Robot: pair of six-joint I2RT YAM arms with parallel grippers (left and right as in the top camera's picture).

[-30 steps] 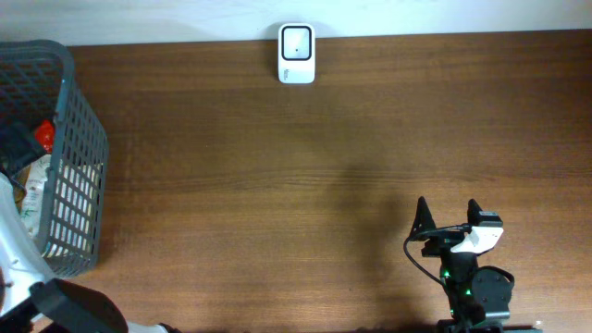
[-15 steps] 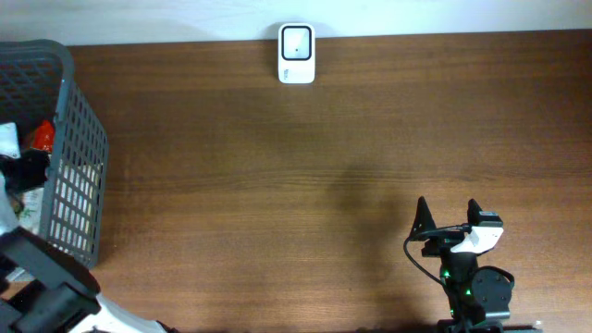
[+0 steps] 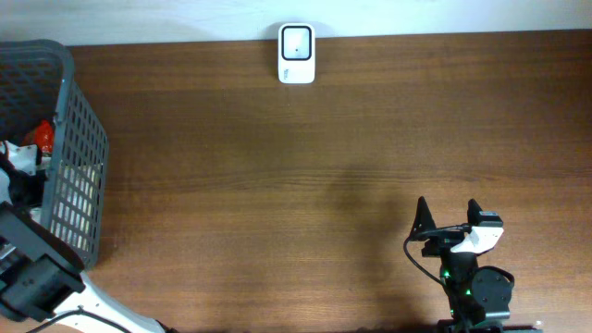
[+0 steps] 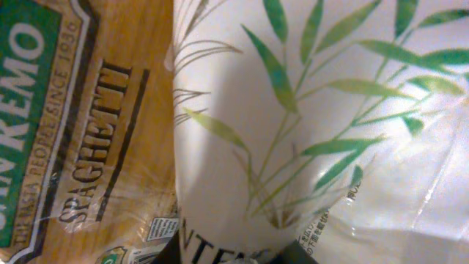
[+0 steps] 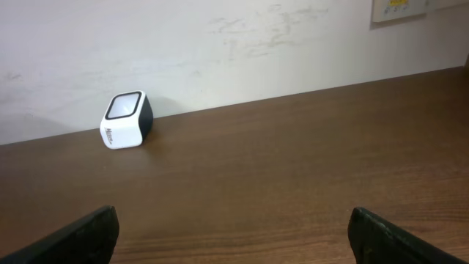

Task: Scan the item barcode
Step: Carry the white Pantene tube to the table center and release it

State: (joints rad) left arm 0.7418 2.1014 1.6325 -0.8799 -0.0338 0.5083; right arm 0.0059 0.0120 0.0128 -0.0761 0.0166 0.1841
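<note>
In the left wrist view a white pack printed with green bamboo leaves [image 4: 242, 147] fills the middle. My left gripper [image 4: 238, 253] has a dark finger pressed against each side of its lower end, inside the grey basket [image 3: 79, 148] at the table's left edge. The white barcode scanner [image 3: 296, 54] stands at the far edge of the table, and in the right wrist view the scanner [image 5: 126, 119] sits by the wall. My right gripper [image 3: 449, 217] rests near the front right, wide open and empty, its fingertips [image 5: 88, 235] far apart.
A tan spaghetti packet [image 4: 80, 125] lies to the left of the white pack, and a clear-wrapped white pack [image 4: 410, 169] to its right. A red item [image 3: 43, 136] shows in the basket. The brown table [image 3: 277, 185] stretches between the basket and the right arm.
My left arm has shifted inside the basket and its jaws have closed from wide open onto the white leaf-print pack. The right arm has not moved.
</note>
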